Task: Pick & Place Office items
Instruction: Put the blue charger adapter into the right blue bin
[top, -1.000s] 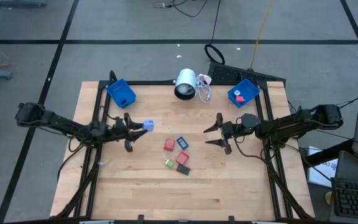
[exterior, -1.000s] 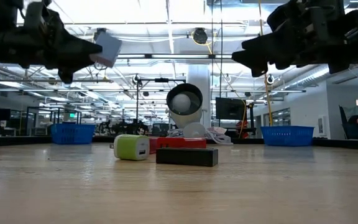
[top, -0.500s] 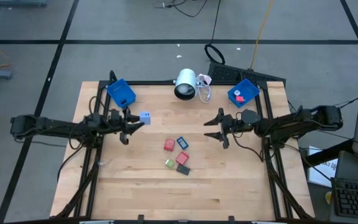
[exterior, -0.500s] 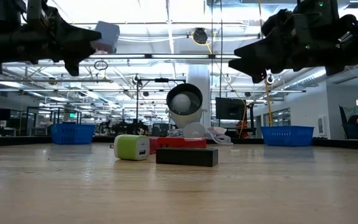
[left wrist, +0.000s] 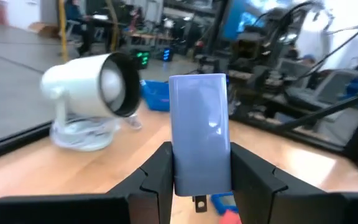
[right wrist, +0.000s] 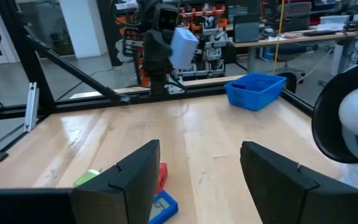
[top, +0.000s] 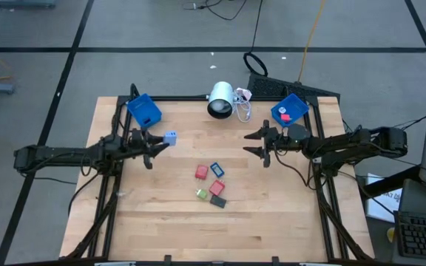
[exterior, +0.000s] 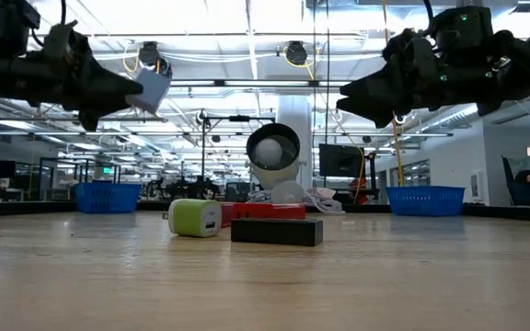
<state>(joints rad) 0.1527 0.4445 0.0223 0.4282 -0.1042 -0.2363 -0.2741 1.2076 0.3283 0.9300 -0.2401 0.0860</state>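
Held item: pale blue block (left wrist: 199,134), a smooth boxy slab with rounded edges, glossy front face; a small metal prong shows at its lower end in the left wrist view.
Held item, place: up off the worktop (top: 168,214), left of centre, near the left blue bin (top: 144,110).
Held item, axis: long axis stands upright, across the fingers; in the high view its short end face shows.
Left tool (top: 156,142): clamped on the pale blue block, one finger on each long side; block sticks out well beyond the fingertips.
Right tool (top: 255,142): raised over the right part of the worktop, fingers apart, nothing between them; points left toward the centre.
Pile on worktop: red piece (top: 201,172), blue piece (top: 217,169), green piece (top: 201,193), second red piece (top: 217,187), dark grey piece (top: 218,201); close together at the centre, all lying flat.
Green piece, look: rounded cube, lime with a white end face in the low view (exterior: 194,218).
Dark grey piece, look: flat bar, long axis across the low view (exterior: 276,231), nearest to that camera.
Right bin (top: 289,109): far right corner, red and white bits inside; cannot tell what they are.
Lamp (top: 220,100): white cylinder, far edge centre, standing on its round base with its dark mouth toward the near side.
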